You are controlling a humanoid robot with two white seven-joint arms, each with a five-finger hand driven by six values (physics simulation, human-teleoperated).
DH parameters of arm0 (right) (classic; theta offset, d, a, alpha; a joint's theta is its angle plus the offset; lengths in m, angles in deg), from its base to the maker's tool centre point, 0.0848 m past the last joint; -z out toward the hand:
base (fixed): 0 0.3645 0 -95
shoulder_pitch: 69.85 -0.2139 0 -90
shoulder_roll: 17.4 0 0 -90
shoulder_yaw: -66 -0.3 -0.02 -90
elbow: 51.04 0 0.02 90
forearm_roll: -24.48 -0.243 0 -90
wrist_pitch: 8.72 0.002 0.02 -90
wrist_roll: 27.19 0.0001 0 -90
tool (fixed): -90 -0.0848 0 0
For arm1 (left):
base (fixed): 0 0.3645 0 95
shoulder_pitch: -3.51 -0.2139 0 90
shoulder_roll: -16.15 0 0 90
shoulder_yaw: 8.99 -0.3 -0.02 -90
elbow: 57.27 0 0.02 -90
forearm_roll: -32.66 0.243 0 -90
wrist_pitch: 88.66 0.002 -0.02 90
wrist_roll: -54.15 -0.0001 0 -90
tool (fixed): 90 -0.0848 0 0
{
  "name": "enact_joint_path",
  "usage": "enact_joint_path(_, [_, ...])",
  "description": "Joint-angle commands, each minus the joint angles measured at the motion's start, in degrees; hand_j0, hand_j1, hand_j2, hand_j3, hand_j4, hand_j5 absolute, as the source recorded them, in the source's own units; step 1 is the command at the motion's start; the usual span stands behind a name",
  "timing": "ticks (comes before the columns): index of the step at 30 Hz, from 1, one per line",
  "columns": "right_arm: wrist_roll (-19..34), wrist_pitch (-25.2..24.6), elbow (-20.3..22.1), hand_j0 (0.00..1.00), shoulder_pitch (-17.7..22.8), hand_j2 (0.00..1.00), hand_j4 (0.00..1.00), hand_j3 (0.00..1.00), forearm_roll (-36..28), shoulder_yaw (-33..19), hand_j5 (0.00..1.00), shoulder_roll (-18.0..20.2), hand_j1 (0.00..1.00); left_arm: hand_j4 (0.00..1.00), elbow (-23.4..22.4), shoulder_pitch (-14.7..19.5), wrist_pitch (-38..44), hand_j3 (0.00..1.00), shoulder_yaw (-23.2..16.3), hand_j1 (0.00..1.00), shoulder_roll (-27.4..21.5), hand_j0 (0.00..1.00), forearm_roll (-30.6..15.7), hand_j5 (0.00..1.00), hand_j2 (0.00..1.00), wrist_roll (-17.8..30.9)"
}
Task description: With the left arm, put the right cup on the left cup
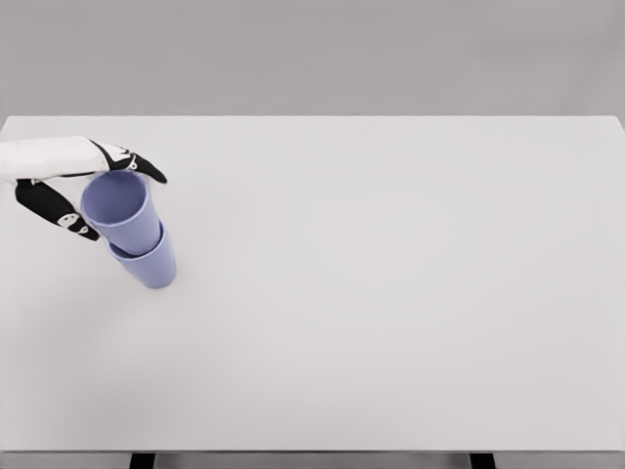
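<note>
At far left: the left hand (83, 191) reaches in from the left edge on a white forearm, its black fingers (146, 168) forked around the rim of the upper cup.
Hand state: thumb and fingers are spread to either side of the upper cup (121, 210), one dark finger along the far side of the rim, another (59, 213) lying on the left and near side; both lie against the cup wall, so it reads as a grip on that cup.
Upper cup: periwinkle blue, open mouth facing up and slightly toward the camera, tilted a little, its base sunk into the lower cup.
Lower cup (151, 266): same blue, standing on the tabletop just to the near right of the upper one; only its rim band and lower wall show around the nested cup.
Cup stack: sits on the left part of the tabletop, nearer the far edge than the near one.
Tabletop (391, 293): plain white, wide, with dark legs peeking out below its near edge.
Backdrop: flat grey wall beyond the far edge.
</note>
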Motion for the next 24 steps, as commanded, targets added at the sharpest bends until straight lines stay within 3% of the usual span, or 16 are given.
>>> enact_joint_path(1, [0.0,0.0,0.0,1.00,0.0,1.00,1.00,1.00,0.1,0.0,1.00,0.0,1.00,1.00,0.0,0.0,0.1,1.00,0.2,1.00,-0.1,1.00,-0.4,1.00,1.00,0.0])
enact_joint_path(11, [0.0,0.0,0.0,1.00,0.0,1.00,1.00,1.00,0.1,0.0,1.00,0.0,1.00,1.00,1.5,0.4,0.1,1.00,0.7,1.00,-1.1,1.00,-1.0,1.00,1.00,0.0])
enact_joint_path(15, [0.0,0.0,0.0,1.00,0.0,1.00,1.00,1.00,0.1,0.0,1.00,0.0,1.00,1.00,15.4,0.6,0.1,1.00,4.6,1.00,-11.8,1.00,-8.1,1.00,1.00,0.0])
enact_joint_path(16, [0.0,0.0,0.0,1.00,0.0,1.00,1.00,1.00,0.1,0.0,1.00,0.0,1.00,1.00,18.1,0.5,0.1,1.00,5.8,1.00,-12.1,1.00,-9.5,1.00,1.00,0.0])
enact_joint_path(20, [0.0,0.0,0.0,1.00,0.0,1.00,1.00,1.00,0.1,0.0,1.00,0.0,1.00,1.00,18.2,2.8,0.1,1.00,6.6,1.00,-5.8,1.00,-12.3,1.00,1.00,0.0])
enact_joint_path(21, [0.0,0.0,0.0,1.00,0.0,1.00,1.00,1.00,0.1,0.0,1.00,0.0,1.00,1.00,18.2,2.8,0.1,1.00,6.5,1.00,-2.1,1.00,-12.4,1.00,1.00,0.0])
enact_joint_path(24, [0.0,0.0,0.0,1.00,0.0,1.00,1.00,1.00,0.1,0.0,1.00,0.0,1.00,1.00,18.2,2.6,0.1,1.00,6.1,1.00,2.5,1.00,-12.4,1.00,1.00,0.0])
